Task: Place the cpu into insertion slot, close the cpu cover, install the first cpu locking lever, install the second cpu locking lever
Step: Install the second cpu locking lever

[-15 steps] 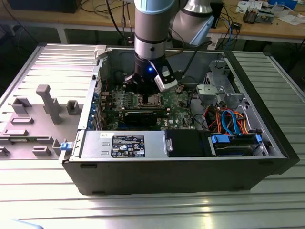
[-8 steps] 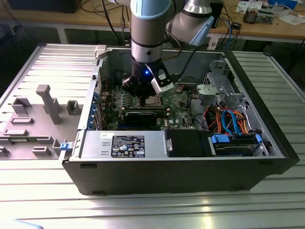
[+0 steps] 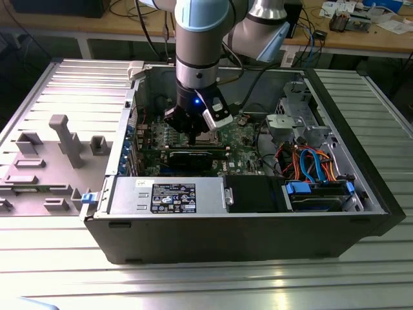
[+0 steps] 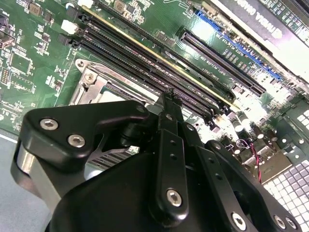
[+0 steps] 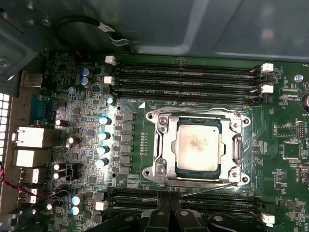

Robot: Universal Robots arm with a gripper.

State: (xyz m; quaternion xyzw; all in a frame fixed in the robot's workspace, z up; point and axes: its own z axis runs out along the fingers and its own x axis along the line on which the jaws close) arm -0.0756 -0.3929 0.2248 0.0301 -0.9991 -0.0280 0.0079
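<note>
Hovering over the green motherboard (image 3: pixel 242 139) inside the open computer case (image 3: pixel 193 239), the gripper (image 3: pixel 195 131) sits just above the insertion slot (image 5: pixel 199 147). It's shut; nothing visibly held.

The cpu (image 5: pixel 198 146) is seated in the insertion slot, silver-grey top facing up. The cpu cover (image 5: pixel 165 145) lies flat around the chip, its window framing it. One thin locking lever (image 5: pixel 207 189) runs along the slot edge nearest the gripper, angled slightly off the frame; whether it is latched is unclear.

Memory slots (image 5: pixel 188 77) run along the far side of the insertion slot, and another bank lies on the near side, under the gripper's fingers. In the second wrist view the gripper's black linkage (image 4: pixel 166 159) hides most of the slot; a corner of its silver frame (image 4: pixel 89 79) shows beside the long memory slots (image 4: pixel 145 63).

The case stands on a ribbed metal counter (image 3: pixel 71 84).
</note>
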